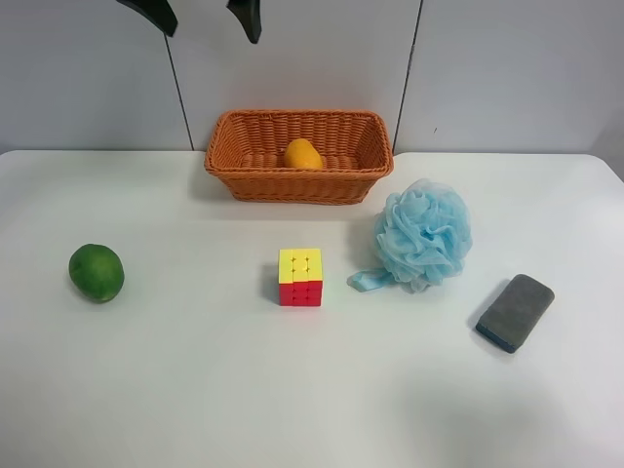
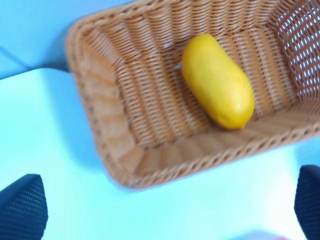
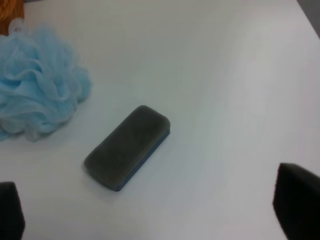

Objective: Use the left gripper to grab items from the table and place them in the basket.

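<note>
The wicker basket [image 1: 234, 156] stands at the table's [image 1: 195, 390] far middle, with the orange-yellow mango [image 1: 303, 154] lying inside it. My left gripper [image 1: 203, 15] hangs open and empty high above the basket's left end. The left wrist view shows the gripper's [image 2: 165, 210] wide-apart jaws over the basket [image 2: 100, 145] and mango [image 2: 217, 80]. The green fruit [image 1: 97, 272], puzzle cube [image 1: 300, 277], blue bath puff [image 1: 424, 235] and grey sponge [image 1: 515, 311] lie on the table. My right gripper [image 3: 152, 210] is open, well away from the sponge [image 3: 127, 147] and the puff [image 3: 37, 85].
A grey panelled wall [image 1: 507, 68] rises behind the table's far edge. The table's rounded far right corner [image 1: 600, 161] lies past the puff. The right arm is out of the exterior high view.
</note>
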